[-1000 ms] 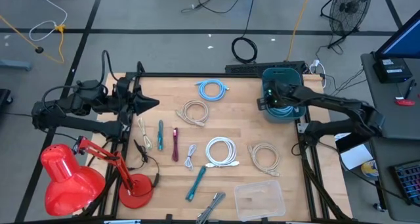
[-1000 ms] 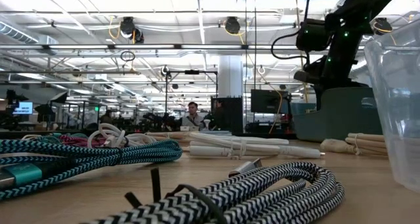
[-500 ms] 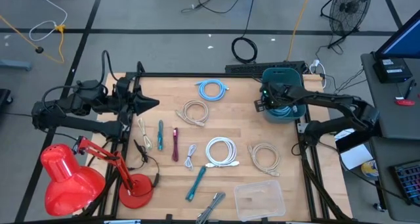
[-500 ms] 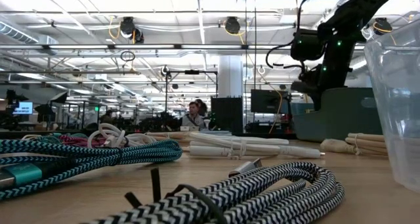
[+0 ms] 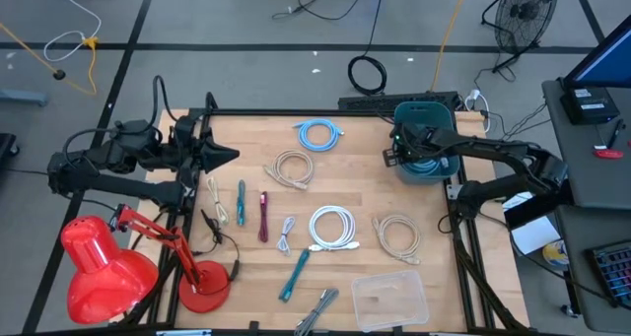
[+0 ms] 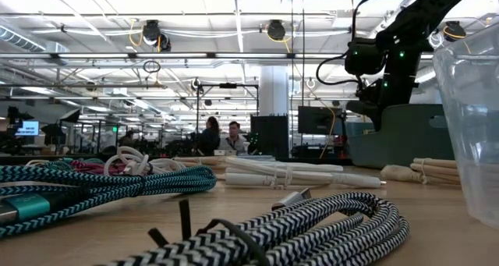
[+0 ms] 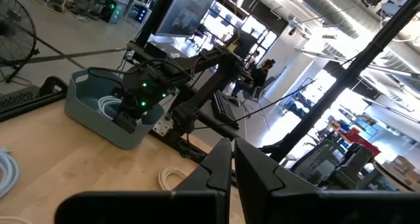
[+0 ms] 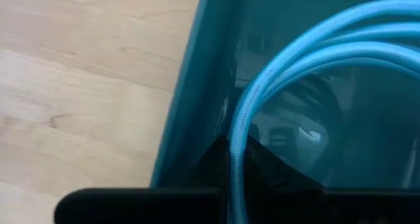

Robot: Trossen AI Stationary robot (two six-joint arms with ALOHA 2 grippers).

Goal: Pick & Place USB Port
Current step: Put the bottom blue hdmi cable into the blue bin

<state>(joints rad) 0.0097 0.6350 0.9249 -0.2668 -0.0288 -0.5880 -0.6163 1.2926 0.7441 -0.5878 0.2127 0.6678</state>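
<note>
The right tool (image 5: 402, 151) hangs at the left wall of the teal bin (image 5: 426, 174) at the surface's far right corner, its fingers pinched on a light-blue cable (image 8: 289, 73) that loops away from it into the bin. The left tool (image 5: 229, 155), pressed together and empty, waits well apart at the left edge. Only the right wrist view shows cable between fingers; from above, the arm hides it.
</note>
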